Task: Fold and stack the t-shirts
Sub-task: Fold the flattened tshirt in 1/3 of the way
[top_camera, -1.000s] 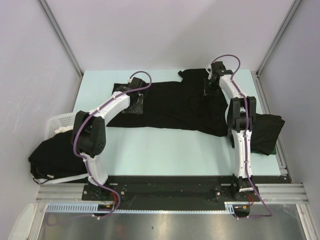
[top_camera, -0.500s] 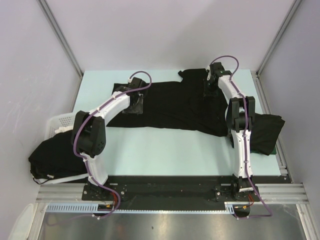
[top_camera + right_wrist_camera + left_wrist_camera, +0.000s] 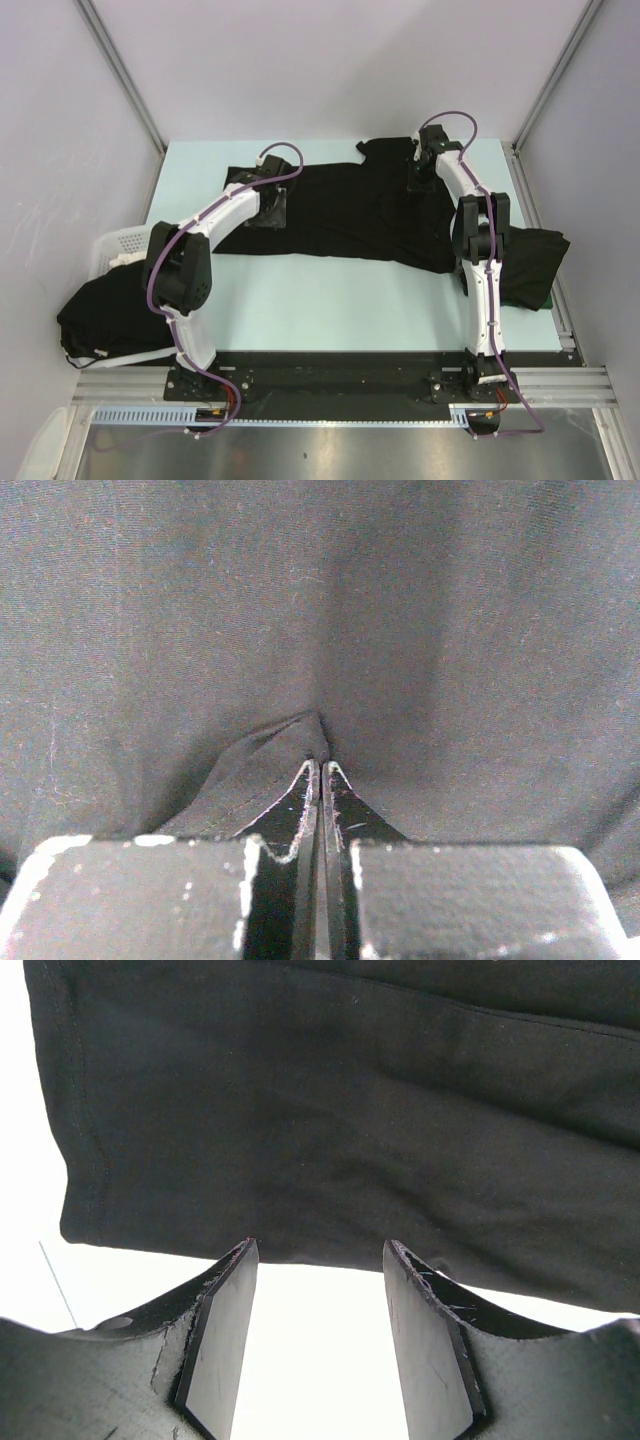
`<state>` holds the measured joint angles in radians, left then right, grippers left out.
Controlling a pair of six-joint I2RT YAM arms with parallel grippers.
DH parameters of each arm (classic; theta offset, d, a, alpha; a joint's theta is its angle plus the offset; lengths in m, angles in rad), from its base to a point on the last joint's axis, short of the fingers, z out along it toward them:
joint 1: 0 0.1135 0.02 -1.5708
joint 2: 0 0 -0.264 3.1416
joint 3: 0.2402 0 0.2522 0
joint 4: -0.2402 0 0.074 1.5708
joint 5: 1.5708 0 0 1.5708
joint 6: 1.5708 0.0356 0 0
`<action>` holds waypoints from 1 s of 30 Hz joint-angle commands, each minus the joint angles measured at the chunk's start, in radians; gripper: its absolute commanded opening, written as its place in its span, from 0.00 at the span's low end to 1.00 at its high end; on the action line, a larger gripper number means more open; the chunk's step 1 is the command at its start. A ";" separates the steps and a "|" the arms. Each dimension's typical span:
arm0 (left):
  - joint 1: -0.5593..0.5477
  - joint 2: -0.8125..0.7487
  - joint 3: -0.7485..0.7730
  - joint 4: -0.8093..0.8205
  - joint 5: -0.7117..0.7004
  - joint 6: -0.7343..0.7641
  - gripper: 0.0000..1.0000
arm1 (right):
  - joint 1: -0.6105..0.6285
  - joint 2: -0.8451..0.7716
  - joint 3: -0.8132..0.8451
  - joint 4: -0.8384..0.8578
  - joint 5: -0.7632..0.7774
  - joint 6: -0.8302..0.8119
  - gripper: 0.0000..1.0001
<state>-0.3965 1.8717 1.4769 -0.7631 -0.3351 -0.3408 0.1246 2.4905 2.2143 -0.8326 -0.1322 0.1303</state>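
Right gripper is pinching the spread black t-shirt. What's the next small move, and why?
Probably move the right gripper, with its pinched fold of the spread black cloth t-shirt, to the back right while the left gripper stays where it is. The left gripper's jaws stand open, the hem just ahead of them and only pale table between, while the right gripper is shut on a pinched fold.

Matt black cloth on a smooth, pale table

The t-shirt [image 3: 350, 205] is soft, matt knit cloth flecked with lint, its hem stitched. The table [image 3: 330, 290] is smooth and pale with little sheen. The basket [image 3: 118, 243] is white plastic. The left gripper [image 3: 318, 1260] has dark pads [image 3: 222, 1350], probably hard plastic, scuffed at the edges. The rail [image 3: 560, 382] is brushed metal.
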 commanded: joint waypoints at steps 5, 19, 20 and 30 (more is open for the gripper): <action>-0.004 -0.063 -0.021 0.031 0.011 -0.021 0.59 | -0.002 -0.053 0.002 0.001 0.028 -0.001 0.00; -0.004 -0.078 -0.047 0.044 0.022 -0.020 0.59 | -0.031 -0.113 0.001 0.006 0.071 -0.012 0.00; -0.004 -0.078 -0.047 0.047 0.022 -0.020 0.59 | -0.034 -0.116 -0.001 0.007 0.072 -0.012 0.00; -0.004 -0.082 -0.047 0.045 0.021 -0.017 0.59 | -0.060 -0.087 0.036 0.018 0.080 -0.031 0.00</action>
<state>-0.3965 1.8416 1.4342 -0.7395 -0.3252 -0.3408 0.0708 2.4310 2.2086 -0.8326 -0.0685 0.1226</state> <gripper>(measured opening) 0.589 0.010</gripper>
